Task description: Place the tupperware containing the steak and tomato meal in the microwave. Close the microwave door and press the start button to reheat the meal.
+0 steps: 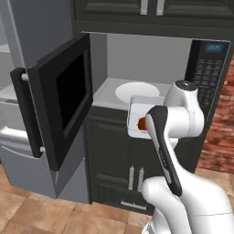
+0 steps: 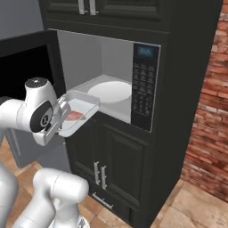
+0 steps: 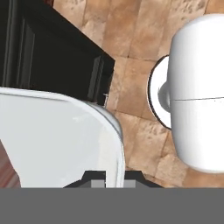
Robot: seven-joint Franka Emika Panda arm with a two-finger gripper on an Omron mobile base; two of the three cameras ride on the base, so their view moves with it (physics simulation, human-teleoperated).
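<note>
Pinched on the near rim of the tupperware [image 2: 79, 111], my gripper [image 3: 114, 180] carries it just outside the microwave [image 2: 111, 75] mouth. Steak and tomato meal [image 2: 75, 116] sits inside. I should keep it level, clear the sill, then lower it onto the turntable [image 2: 110, 91]. Microwave door [image 1: 59, 100] stands wide open.
</note>
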